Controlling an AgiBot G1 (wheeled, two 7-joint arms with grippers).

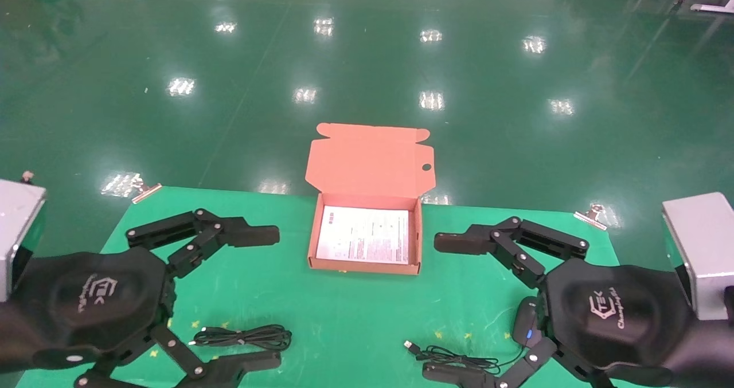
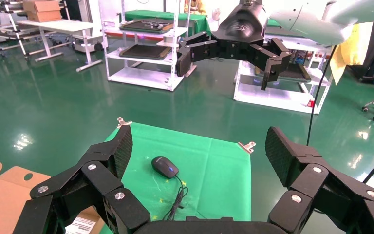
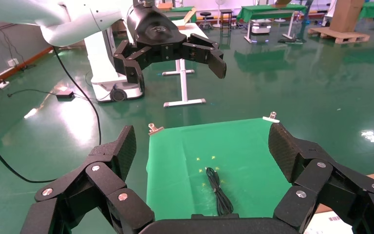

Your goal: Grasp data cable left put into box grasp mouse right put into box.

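The data cable [image 1: 243, 336], a coiled black bundle, lies on the green cloth at the front left; it also shows in the right wrist view [image 3: 217, 191]. My left gripper [image 1: 258, 299] hovers above it, open and empty. The black mouse [image 1: 526, 322], with a blue spot, lies at the front right, partly hidden under my right gripper [image 1: 450, 308], which is open and empty; its cord [image 1: 453, 355] trails to the left. The mouse shows fully in the left wrist view [image 2: 164, 166]. The orange box [image 1: 364, 266] stands open between the grippers, its lid [image 1: 370, 161] up and a white sheet inside.
The green cloth [image 1: 355, 319] is held by metal clips [image 1: 146, 191] [image 1: 590, 215] at the far corners. The table's far edge runs just behind the box. Beyond it is a shiny green floor. Racks and tables stand far off in the wrist views.
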